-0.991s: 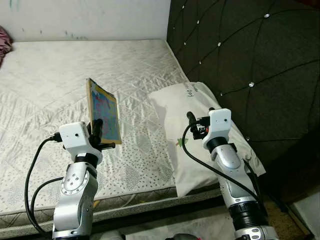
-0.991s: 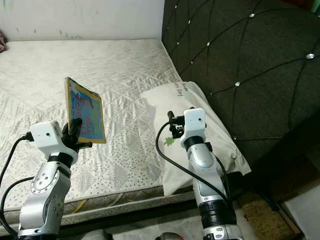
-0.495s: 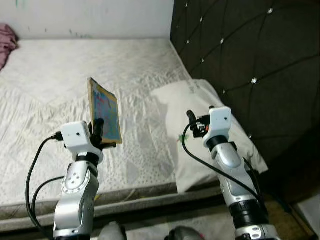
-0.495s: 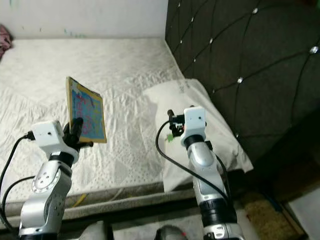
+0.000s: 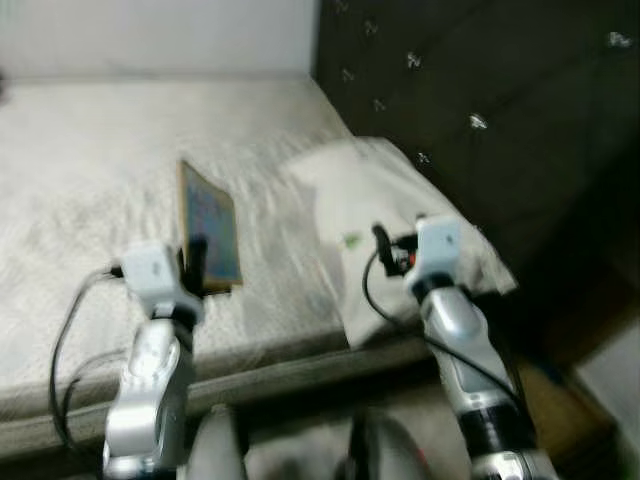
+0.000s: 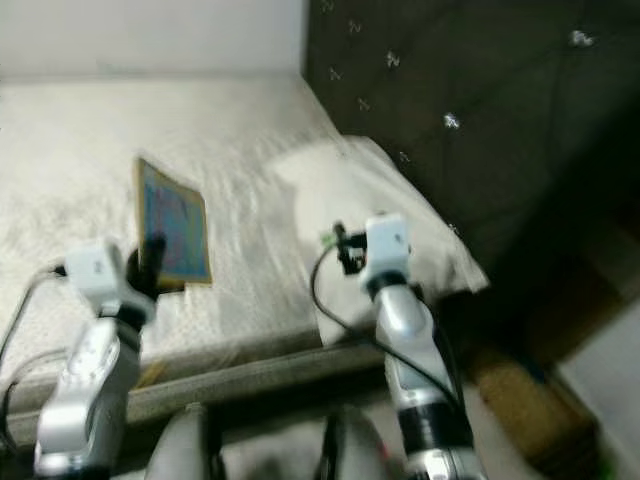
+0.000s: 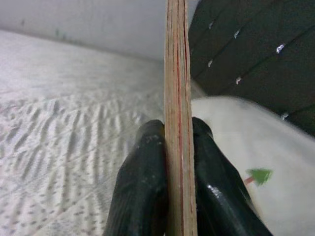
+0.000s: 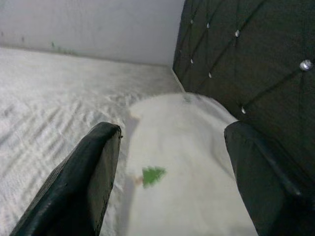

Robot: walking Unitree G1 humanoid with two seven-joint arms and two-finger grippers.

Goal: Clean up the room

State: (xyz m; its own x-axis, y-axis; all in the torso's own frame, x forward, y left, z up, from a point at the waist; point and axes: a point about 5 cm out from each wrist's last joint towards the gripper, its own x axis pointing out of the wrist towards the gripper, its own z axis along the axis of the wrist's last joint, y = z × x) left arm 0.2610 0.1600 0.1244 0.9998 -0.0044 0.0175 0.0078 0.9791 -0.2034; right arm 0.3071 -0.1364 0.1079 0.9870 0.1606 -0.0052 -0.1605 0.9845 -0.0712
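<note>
Here, at the edge of a bed, the left gripper [image 7: 178, 162] is pinching a thin, flat book with a yellow border and a blue, colourful cover [image 5: 209, 225], which stands upright on its lower edge between the two black fingers [image 7: 142, 187], lifted clear of the pale quilted mattress [image 5: 90, 170] below and ahead of the tool. From the left wrist the book is seen edge-on, its layered spine squeezed from both sides. Beyond that gripper and off to its right lies a white pillow with a small green tree mark [image 8: 177, 162], resting against a dark tufted headboard studded with shiny buttons [image 6: 470, 110]. The right gripper [image 8: 170, 172] hovers over that pillow with its fingers spread wide and nothing between them; the green mark sits just below the gap. The head views are blurred, so finer detail on the bed cannot be made out. By the look of it, the tidying is under way rather than finished: the book is in hand but not yet put away, no resting place for it is apparent, and the pillow lies slightly askew.
</note>
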